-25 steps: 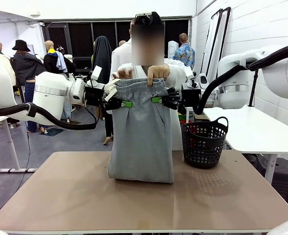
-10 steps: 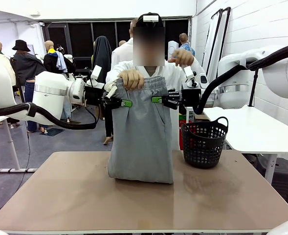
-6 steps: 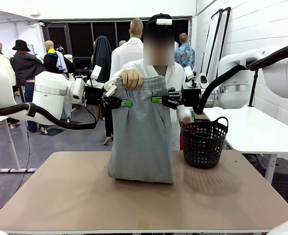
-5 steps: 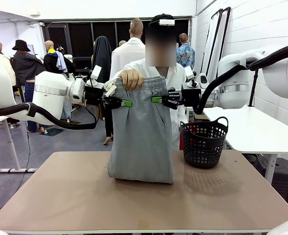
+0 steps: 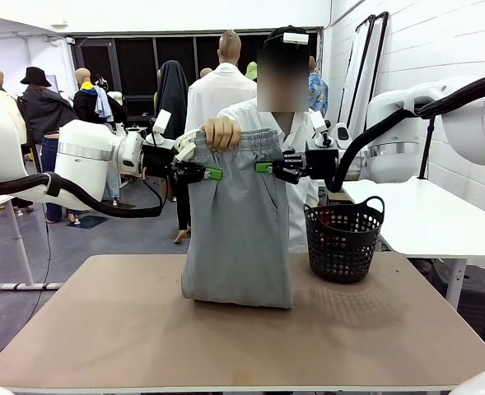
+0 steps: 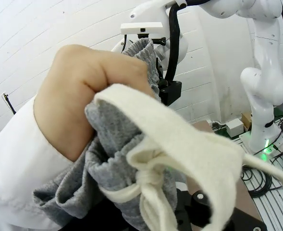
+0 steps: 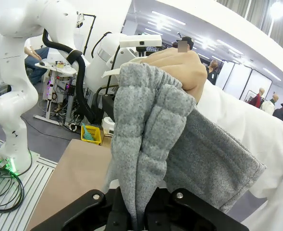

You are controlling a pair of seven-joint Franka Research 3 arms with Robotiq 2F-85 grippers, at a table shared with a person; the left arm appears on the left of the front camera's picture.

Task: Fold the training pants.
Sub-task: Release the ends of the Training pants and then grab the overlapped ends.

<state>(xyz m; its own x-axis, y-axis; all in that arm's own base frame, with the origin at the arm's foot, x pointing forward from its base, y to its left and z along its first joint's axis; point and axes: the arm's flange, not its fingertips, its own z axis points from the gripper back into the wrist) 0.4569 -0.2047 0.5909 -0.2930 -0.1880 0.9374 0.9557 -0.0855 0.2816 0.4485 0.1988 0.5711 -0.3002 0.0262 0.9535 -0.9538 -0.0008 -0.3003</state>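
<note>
A pair of grey pants (image 5: pixel 240 230) hangs upright in the middle of the front view, held up by the waistband. The lower end hangs straight and flat over the tan counter (image 5: pixel 143 329).

The left fingers (image 5: pixel 215 174) come in from 9 o'clock and are pinched shut on the left edge of the pants, just below the waistband. The right fingers (image 5: pixel 263 167) come in from 3 o'clock and are pinched shut on the right edge at about the same height.

A person in a white shirt stands behind the pants at 12 o'clock. The person's hand (image 5: pixel 221 132) grips the gathered waistband near its left corner, just above the left fingers.

A black mesh basket (image 5: pixel 341 243) stands on the counter at 3 o'clock of the pants, near them but apart.

In the left wrist view, the hand is very close, bunching grey fabric, and a cream drawstring (image 6: pixel 179 154) with a knot loops across in front. In the right wrist view, a thick fold of the waistband rises from between the black fingers at 6 o'clock, with the hand closed on the fabric at 1 o'clock.
</note>
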